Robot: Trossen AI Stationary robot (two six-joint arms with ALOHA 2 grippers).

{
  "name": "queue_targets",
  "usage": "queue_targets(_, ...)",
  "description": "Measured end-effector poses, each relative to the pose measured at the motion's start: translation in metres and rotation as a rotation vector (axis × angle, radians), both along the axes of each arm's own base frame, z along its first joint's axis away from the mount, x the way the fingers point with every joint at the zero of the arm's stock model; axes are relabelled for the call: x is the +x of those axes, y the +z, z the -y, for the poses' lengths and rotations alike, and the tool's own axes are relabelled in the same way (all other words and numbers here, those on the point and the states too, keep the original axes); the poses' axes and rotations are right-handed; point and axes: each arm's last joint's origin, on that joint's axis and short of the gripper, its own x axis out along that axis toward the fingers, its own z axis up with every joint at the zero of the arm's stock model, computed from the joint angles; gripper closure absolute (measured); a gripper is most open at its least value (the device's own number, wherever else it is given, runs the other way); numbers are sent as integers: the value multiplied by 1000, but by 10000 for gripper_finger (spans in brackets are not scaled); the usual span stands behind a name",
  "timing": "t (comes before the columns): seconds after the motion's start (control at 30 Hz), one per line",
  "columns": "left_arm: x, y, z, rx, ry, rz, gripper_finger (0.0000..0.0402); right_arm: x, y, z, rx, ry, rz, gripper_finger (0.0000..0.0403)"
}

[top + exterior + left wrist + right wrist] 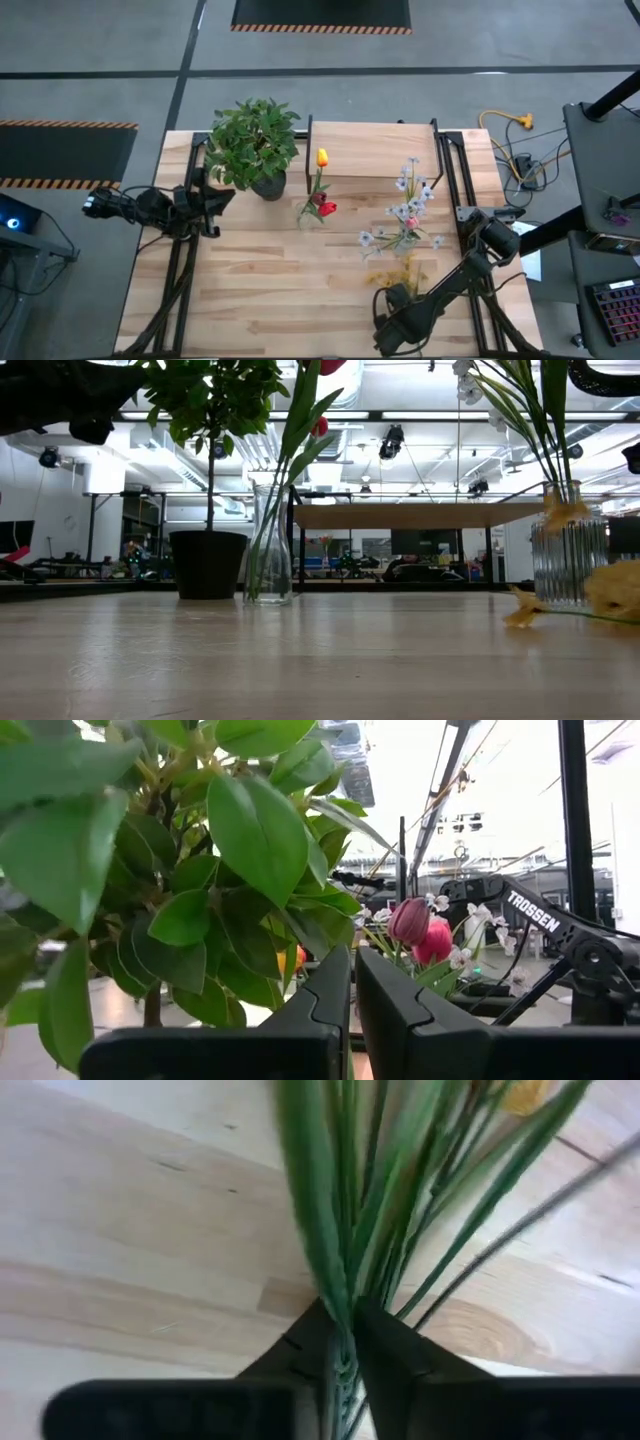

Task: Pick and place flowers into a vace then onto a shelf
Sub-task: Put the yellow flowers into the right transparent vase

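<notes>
My right gripper [394, 300] is low over the table's near right part, shut on a bunch of green stems [350, 1230] that ends in small yellow clusters [395, 273]. My left gripper [352, 995] hangs shut and empty at the left, beside the leafy potted plant [252, 143]. A clear vase [270, 545] in front of the shelf [375, 150] holds a yellow and a red tulip [322, 157]. A ribbed vase [565, 560] to its right holds white-lilac sprigs and a pink bud [410, 221]. My right gripper pinches the stem end of the yellow-cluster bunch [343, 1342] between its two fingers [395, 1345], several stems and leaves together. It comes in from the right side, slanting down, and the stems run on ahead toward the far edge. The yellow heads [612, 592] lie on the table.
The potted plant's dark pot [208, 563] stands left of the clear vase. The shelf spans the far middle, with black frame rails [447, 170] at its sides. Bare tabletop [270, 290] lies in the near left and middle.
</notes>
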Motion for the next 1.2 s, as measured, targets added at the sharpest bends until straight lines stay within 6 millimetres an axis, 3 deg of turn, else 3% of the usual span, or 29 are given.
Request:
queue_targets(0.1,1,-3,0,-7,-5,-13,397,0,1,0,3,41,18,386)
queue_targets(0.3,1,-5,0,-5,-4,-18,397,2,24,0,-90,275,244,390)
queue_targets(0.5,2,-6,0,-3,-4,-25,397,9,82,3,-249,524,670,391)
queue_targets(0.73,2,-6,0,-2,-3,-22,397,9,122,-13,-278,905,951,392)
queue_targets(0.9,2,-5,0,-3,-3,-20,397,14,133,-25,-313,1111,1082,392)
queue_targets(1.0,2,-5,0,-3,-3,-20,397,15,140,-34,-468,1222,1167,392)
queue_targets(1.2,1,-5,0,-3,-3,-19,397,13,123,-46,-761,1452,1316,392)
